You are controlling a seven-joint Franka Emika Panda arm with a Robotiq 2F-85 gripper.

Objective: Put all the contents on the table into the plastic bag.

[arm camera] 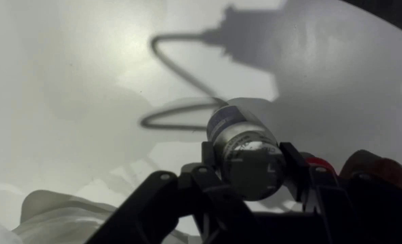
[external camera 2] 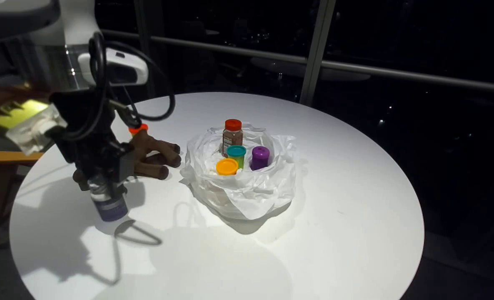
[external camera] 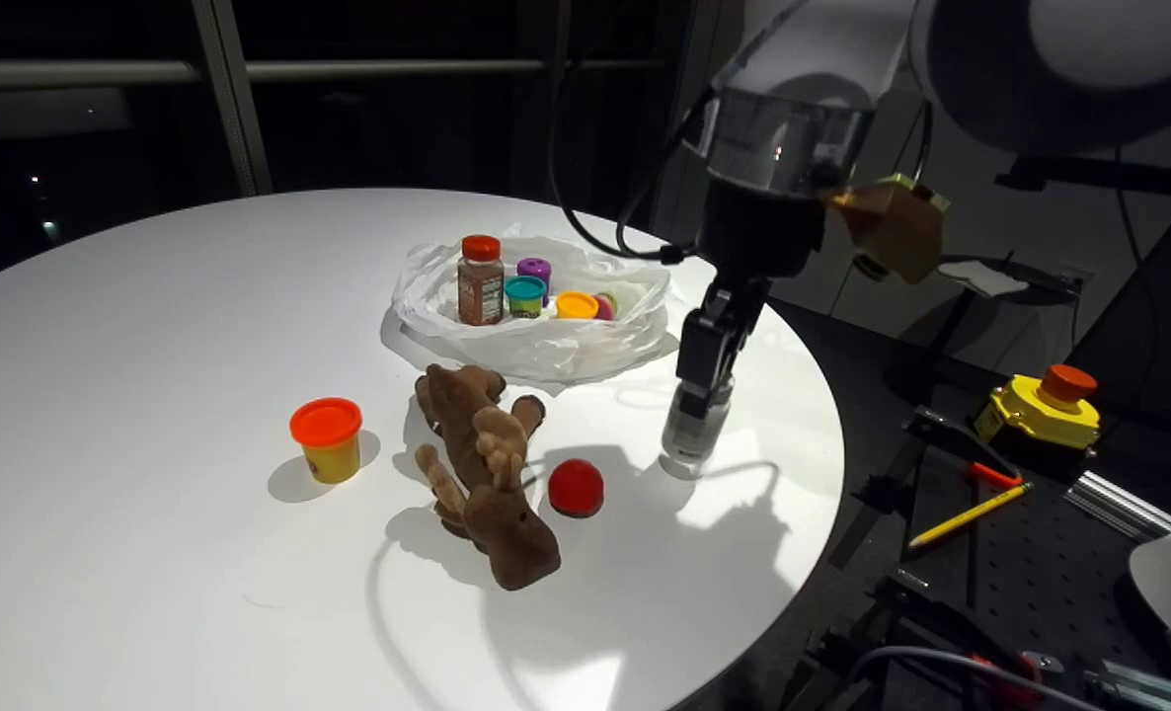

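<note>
Evidently the grey-white bottle point(external camera: 695, 431) is the step in hand: the gripper point(arm camera: 249, 152) has it by the upper end, jaws drawn in to the bottle's own width, snug on both sides. Held that high, it should be able to land foot first. The bottle is upright in the gripper; whether its foot is clear of the table point(external camera: 151, 395), I cannot tell.

Close by sits the round red thing point(external camera: 576, 488), just beside the head of the plush moose point(external camera: 477, 454). The moose lies on its side, legs towards the bag; with that sprawl it will probably need taking by the body, lest a leg snag on the rim.

Farther off, the plastic bag point(external camera: 571, 353) stands with its mouth spread wide and upward, which suits loading from above. Inside, the red-capped jar point(external camera: 481, 288), teal-lidded tub point(external camera 2: 236, 156), purple cup point(external camera 2: 260, 158) and yellow-lidded tub point(external camera 2: 227, 167) stand close together, likely weighing the bag down and holding it in shape.

Beyond the moose, the orange-lidded tub point(external camera: 328, 444) stands upright and alone, with room all round for a grasp.
</note>
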